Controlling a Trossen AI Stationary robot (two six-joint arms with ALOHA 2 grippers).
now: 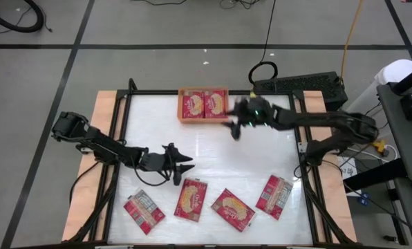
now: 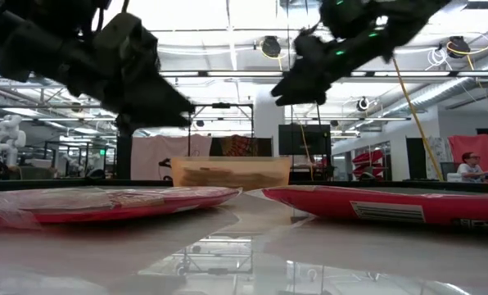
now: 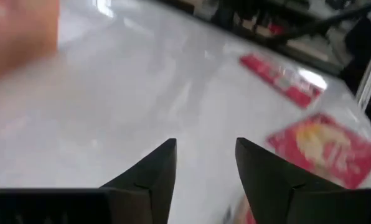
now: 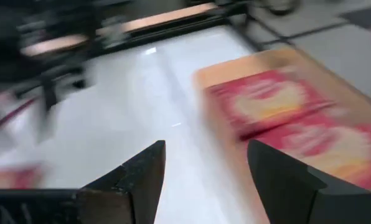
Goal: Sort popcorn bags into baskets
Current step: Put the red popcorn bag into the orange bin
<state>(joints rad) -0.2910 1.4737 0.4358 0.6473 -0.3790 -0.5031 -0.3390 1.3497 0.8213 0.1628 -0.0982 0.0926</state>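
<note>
Right gripper (image 1: 232, 128) empty, fingers apart, beside orange tray (image 1: 203, 120) holding two popcorn bags (image 1: 193, 105), left gripper (image 1: 184, 167) fingers apart above table (image 1: 247, 159)

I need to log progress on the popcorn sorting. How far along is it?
Done: two popcorn bags lie side by side in the orange tray. In hand: nothing; the right gripper hangs open and empty beside the tray, and the left gripper is open and empty just above the front row. Left: four bags lie loose along the table's near edge.
</note>
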